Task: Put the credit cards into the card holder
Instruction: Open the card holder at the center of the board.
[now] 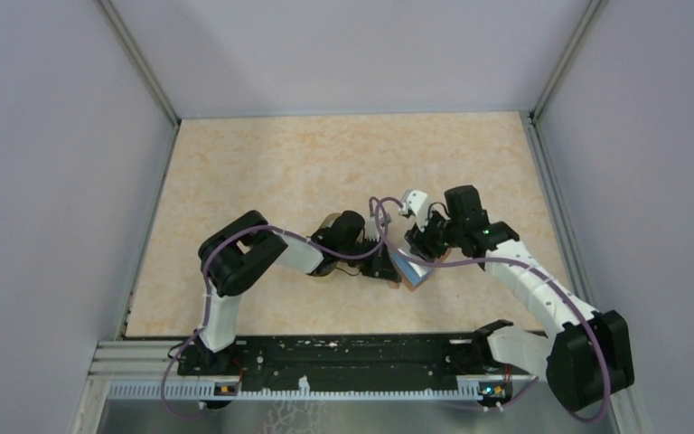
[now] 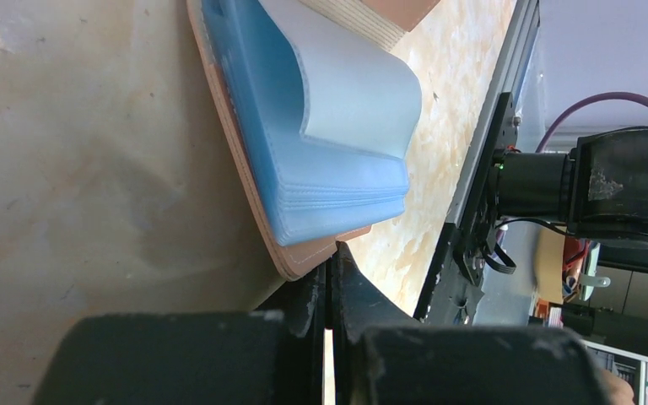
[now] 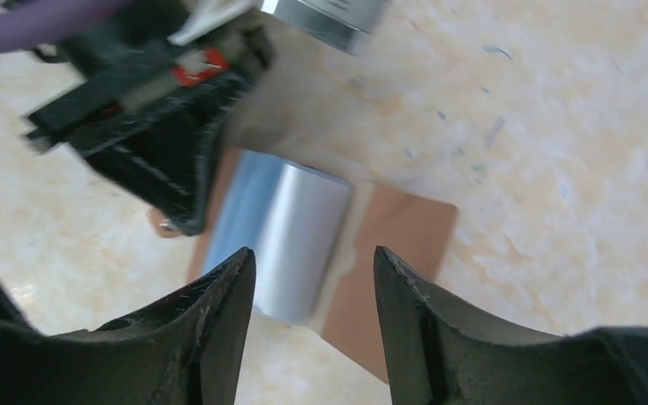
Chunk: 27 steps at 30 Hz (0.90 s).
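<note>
The card holder (image 1: 413, 274) lies opened on the table between the two arms. Its outside is reddish-brown (image 3: 396, 245), and a light blue inner pocket (image 2: 329, 177) bulges upward. My left gripper (image 2: 331, 253) is shut, with the holder's brown corner pinched at its tips. From the right wrist view its dark fingers (image 3: 169, 186) sit on the holder's left edge. My right gripper (image 3: 314, 261) hangs open just above the blue pocket (image 3: 287, 236), with nothing between its fingers. The credit cards are out of view.
A tan-rimmed dish (image 1: 328, 269) sits mostly hidden under the left arm's wrist. The black mounting rail (image 1: 343, 357) runs along the near edge. Grey walls close in the left, right and far sides of the beige tabletop (image 1: 325, 172).
</note>
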Available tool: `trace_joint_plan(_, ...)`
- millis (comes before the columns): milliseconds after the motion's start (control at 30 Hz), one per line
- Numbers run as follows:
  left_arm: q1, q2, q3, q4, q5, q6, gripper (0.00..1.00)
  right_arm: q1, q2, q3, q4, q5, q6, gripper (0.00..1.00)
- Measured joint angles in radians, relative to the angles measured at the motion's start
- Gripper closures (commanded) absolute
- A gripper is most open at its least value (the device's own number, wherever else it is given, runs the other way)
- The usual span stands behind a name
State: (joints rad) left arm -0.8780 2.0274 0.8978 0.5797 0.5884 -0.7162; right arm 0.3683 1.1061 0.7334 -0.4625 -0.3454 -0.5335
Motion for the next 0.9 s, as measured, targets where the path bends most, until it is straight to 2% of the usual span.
trace_joint_plan(100, 0.003, 0.002, 0.006, -0.01, 0.007, 0.006, 1.0, 0.002, 0.002, 0.0, -0.035, -0.124, -0.039, 0.47)
trace_joint_plan(233, 0.005, 0.002, 0.008, -0.013, 0.014, 0.01, 1.0, 0.016, 0.074, 0.0, -0.056, -0.154, -0.042, 0.48)
trace_joint_plan(567, 0.01, 0.019, 0.009, 0.017, 0.05, -0.006, 1.0, 0.065, 0.167, -0.001, 0.007, 0.033, 0.016, 0.4)
trace_joint_plan(900, 0.011, 0.038, 0.006, 0.056, 0.073, -0.041, 1.0, 0.089, 0.245, -0.001, 0.031, 0.153, 0.034, 0.43)
